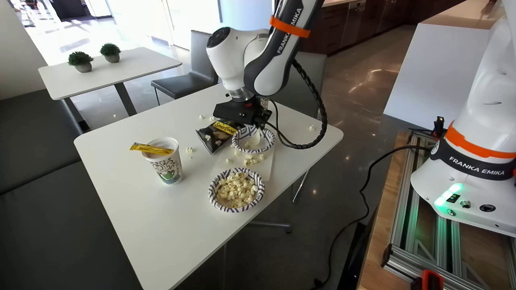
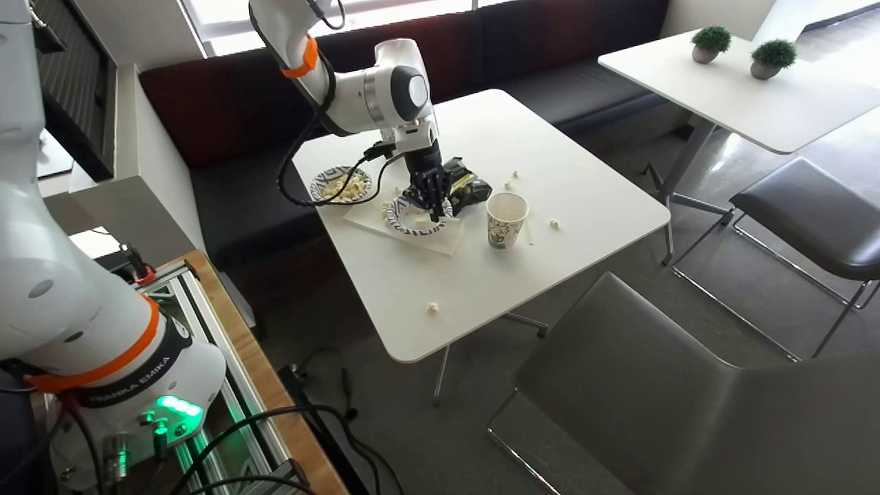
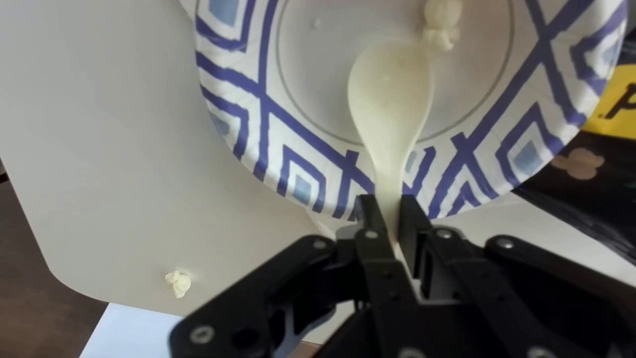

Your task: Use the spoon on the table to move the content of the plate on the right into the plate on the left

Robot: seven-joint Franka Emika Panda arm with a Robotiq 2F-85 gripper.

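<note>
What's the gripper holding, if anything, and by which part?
The gripper holds the pale spoon by its handle, the scoop end sticking out past the jaws.

"FRANKA EMIKA" is lettered on the robot base (image 1: 475, 169) in both exterior views and on the robot forearm (image 1: 283, 44) in an exterior view. The yellow label (image 1: 224, 127) of the popcorn bag (image 1: 217, 137) reads "Smartfood"; the wrist view shows a P-like letter there.
</note>
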